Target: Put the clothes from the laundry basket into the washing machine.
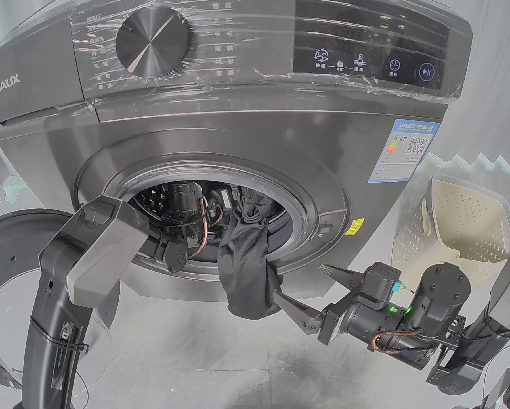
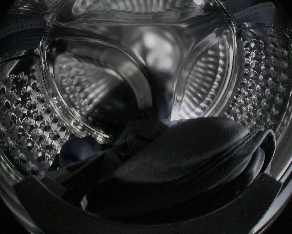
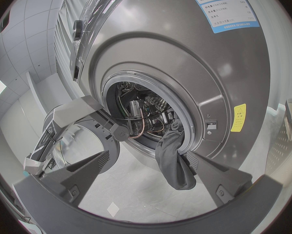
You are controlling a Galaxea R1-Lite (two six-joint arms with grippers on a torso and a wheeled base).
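Note:
The washing machine (image 1: 345,143) stands with its round opening uncovered. A black garment (image 1: 246,268) hangs out of the drum, over the lower rim and down the front. Its upper end is inside the drum, bunched over my left gripper (image 1: 232,200), which is deep in the opening. In the left wrist view the dark cloth (image 2: 185,153) lies heaped just in front of the camera, with the steel drum (image 2: 32,108) behind it. My right gripper (image 1: 307,291) is open, low and just right of the hanging end (image 3: 173,161), one finger (image 3: 211,173) against the fabric.
The washer door (image 1: 11,291) is swung open to the left, beside my left arm. A cream perforated laundry basket (image 1: 470,222) stands on the floor to the right of the machine, its visible inside bare. Light floor lies below the opening.

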